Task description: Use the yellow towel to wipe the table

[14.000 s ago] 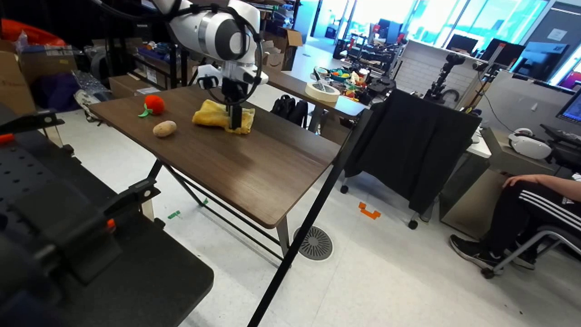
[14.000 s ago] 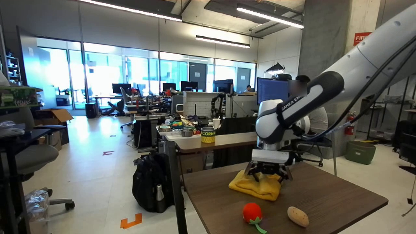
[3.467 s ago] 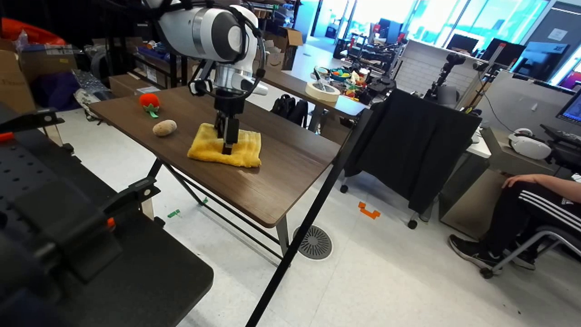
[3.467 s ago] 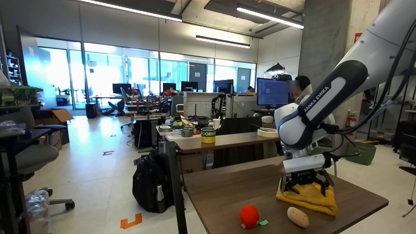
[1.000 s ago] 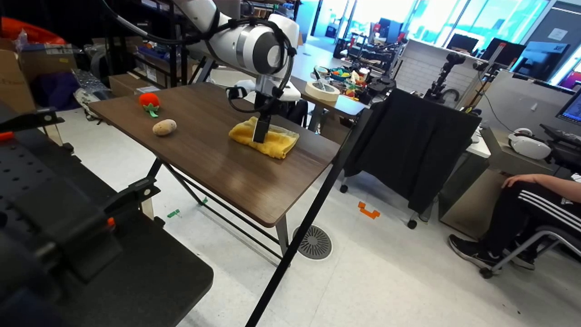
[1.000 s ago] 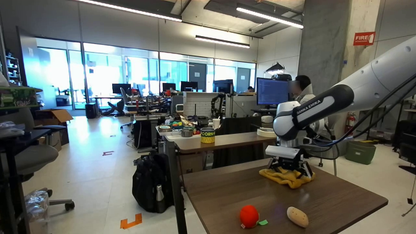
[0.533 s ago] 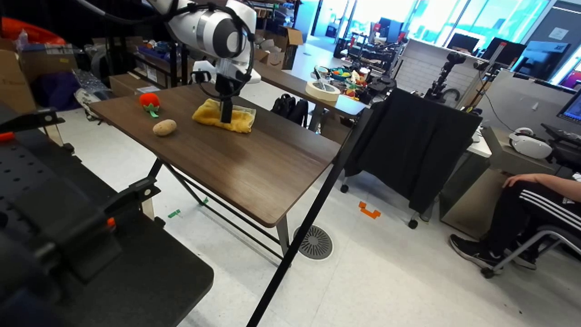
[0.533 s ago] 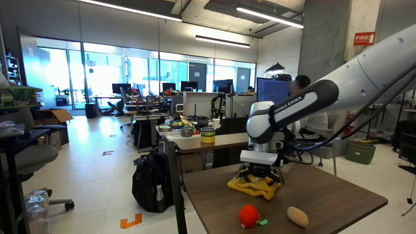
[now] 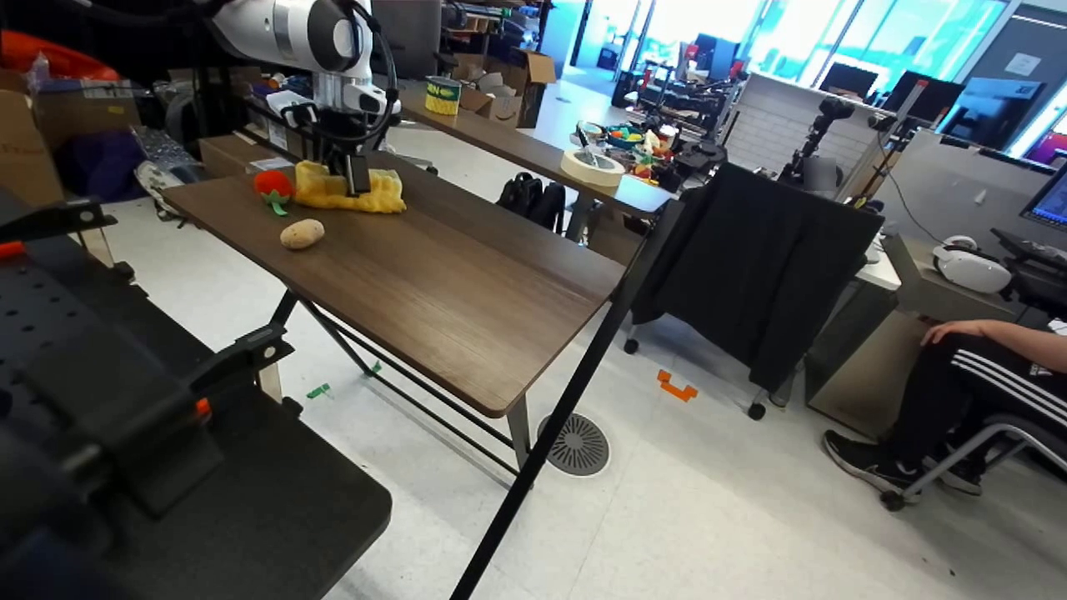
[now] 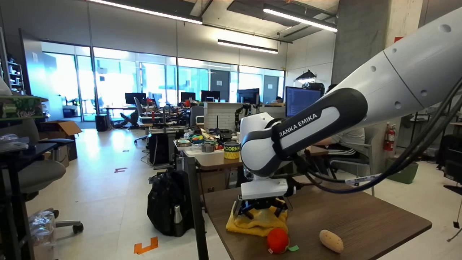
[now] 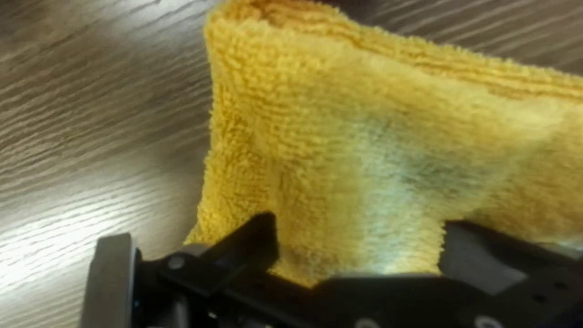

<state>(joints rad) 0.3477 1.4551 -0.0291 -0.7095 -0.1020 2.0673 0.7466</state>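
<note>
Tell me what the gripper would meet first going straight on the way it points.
The yellow towel, directly below the downward-pointing gripper; it looks on or very near the towel, though exact contact is hard to tell. The table underneath would likely come next.

Far beyond the gripper (image 10: pixel 262 210) I can see bright windows (image 10: pixel 115 74) under a pale wall (image 10: pixel 133 34). High above it glow long ceiling lights (image 10: pixel 300 20); a concrete pillar (image 10: pixel 361 39) rises behind. Well apart from the gripper, a gray chair (image 10: pixel 36 175) stands on white floor (image 10: pixel 106 202).
</note>
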